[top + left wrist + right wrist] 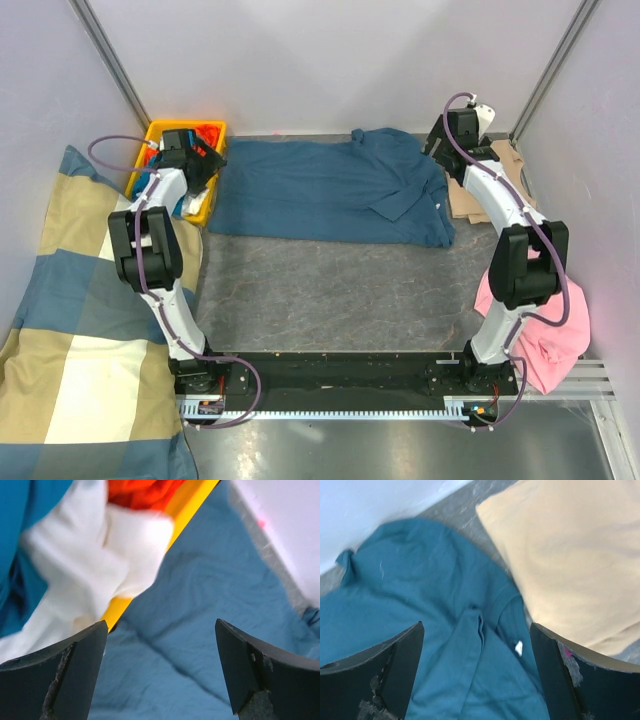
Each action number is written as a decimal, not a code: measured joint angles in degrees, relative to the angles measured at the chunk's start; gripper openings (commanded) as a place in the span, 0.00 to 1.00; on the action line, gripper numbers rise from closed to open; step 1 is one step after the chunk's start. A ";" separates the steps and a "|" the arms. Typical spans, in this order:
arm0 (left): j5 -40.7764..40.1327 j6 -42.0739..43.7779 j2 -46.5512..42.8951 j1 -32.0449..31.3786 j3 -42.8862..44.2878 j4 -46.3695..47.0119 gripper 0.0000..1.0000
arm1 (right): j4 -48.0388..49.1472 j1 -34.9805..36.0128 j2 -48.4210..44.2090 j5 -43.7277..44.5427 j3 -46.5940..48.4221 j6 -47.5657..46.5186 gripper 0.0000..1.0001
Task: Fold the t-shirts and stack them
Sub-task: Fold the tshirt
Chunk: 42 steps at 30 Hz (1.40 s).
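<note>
A large dark teal t-shirt lies spread across the far part of the table, its right side bunched in folds. My left gripper hovers over its left edge next to the yellow bin, open and empty, with teal cloth below the gap. Over the shirt's right end my right gripper also stands open with nothing in it, above a sleeve fold. A folded tan t-shirt lies just to the right, partly under the right arm.
A yellow bin at the far left holds white and red cloth. A big checked cushion fills the left side. A pink garment lies by the right arm's base. Walls close in on three sides.
</note>
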 measured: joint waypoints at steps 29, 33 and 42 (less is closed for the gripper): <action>-2.47 3.17 -13.55 -13.11 -24.92 5.84 0.94 | -6.43 2.36 -12.02 -3.34 -30.40 1.36 0.85; -2.82 3.19 -13.53 -13.07 -25.05 5.79 0.94 | -5.79 2.34 -12.02 -3.17 -31.54 1.57 0.84; -3.65 3.21 -13.53 -13.07 -26.12 5.77 0.94 | -3.82 2.34 -12.02 -2.84 -33.18 2.19 0.67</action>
